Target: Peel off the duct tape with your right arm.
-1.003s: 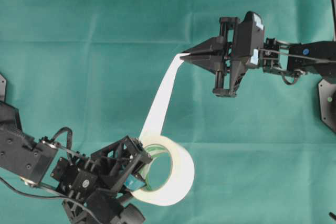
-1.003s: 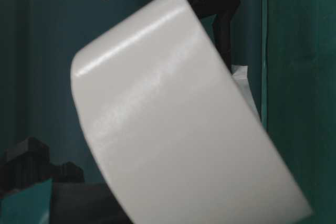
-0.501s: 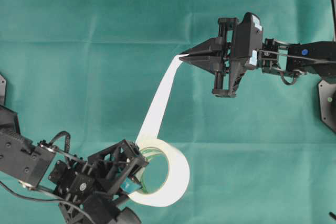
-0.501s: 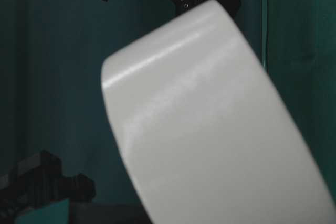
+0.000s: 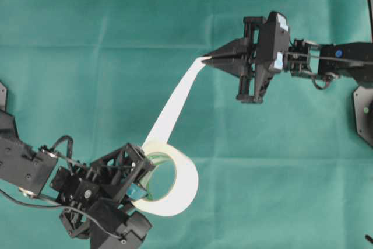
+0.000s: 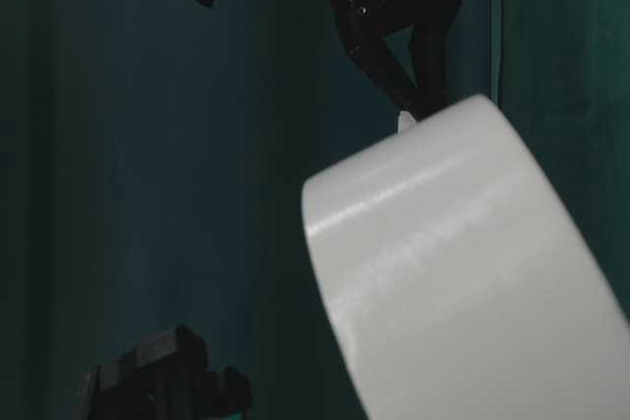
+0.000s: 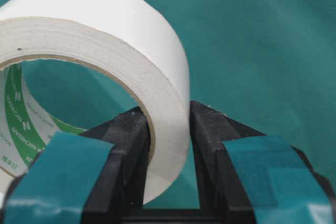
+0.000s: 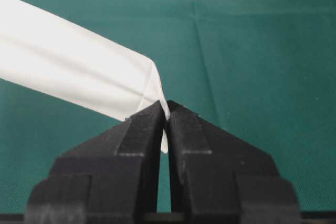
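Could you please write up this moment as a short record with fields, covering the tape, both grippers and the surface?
surface: green cloth
duct tape: white roll, green print inside core
left gripper: shut on the roll's wall, one finger inside the core, one outside
loose strip: stretched from roll to right gripper
right gripper: shut on the strip's end
peel: under way, strip not torn off

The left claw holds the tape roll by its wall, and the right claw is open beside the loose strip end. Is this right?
Not quite. The left claw holds the tape roll by its wall, but the right claw is shut on the loose strip end; the right wrist view shows this.
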Robot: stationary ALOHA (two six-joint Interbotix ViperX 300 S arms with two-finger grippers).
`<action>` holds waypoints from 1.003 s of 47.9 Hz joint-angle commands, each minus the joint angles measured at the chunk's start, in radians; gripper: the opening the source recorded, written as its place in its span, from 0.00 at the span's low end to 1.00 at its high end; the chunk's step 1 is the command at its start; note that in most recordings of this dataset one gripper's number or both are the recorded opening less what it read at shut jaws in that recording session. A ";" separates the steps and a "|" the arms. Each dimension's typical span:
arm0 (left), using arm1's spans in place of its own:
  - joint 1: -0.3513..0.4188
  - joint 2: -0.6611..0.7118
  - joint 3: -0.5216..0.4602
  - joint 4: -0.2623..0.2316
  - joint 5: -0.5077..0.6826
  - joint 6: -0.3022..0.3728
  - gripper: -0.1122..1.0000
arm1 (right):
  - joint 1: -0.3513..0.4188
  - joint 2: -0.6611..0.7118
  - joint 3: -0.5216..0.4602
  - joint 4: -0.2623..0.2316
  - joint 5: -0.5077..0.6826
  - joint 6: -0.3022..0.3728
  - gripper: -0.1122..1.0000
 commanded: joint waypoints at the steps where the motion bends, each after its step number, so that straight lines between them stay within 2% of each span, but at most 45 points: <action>1: -0.015 -0.040 -0.015 -0.018 -0.012 -0.006 0.28 | -0.044 -0.008 -0.009 0.005 0.000 0.002 0.02; 15: 0.014 -0.038 0.009 -0.018 -0.012 -0.008 0.28 | -0.044 -0.008 -0.006 0.000 0.031 0.002 0.02; 19: 0.025 -0.035 0.014 -0.018 -0.012 -0.006 0.28 | -0.043 -0.008 -0.006 -0.002 0.041 0.002 0.06; 23: 0.032 -0.032 0.017 -0.018 -0.012 -0.006 0.28 | -0.040 -0.008 -0.005 0.000 0.048 0.002 0.16; 26: 0.034 -0.032 0.018 -0.018 -0.012 -0.006 0.28 | -0.040 -0.008 -0.003 0.000 0.049 0.002 0.28; 34: 0.043 -0.034 0.020 -0.018 -0.012 -0.006 0.28 | -0.038 -0.008 -0.002 0.000 0.049 0.002 0.71; 36: 0.044 -0.034 0.018 -0.018 -0.011 -0.006 0.28 | -0.037 -0.008 0.000 0.000 0.049 0.002 0.78; 48: 0.071 -0.055 0.012 -0.014 -0.006 0.000 0.28 | -0.032 -0.008 0.011 0.000 0.049 0.002 0.78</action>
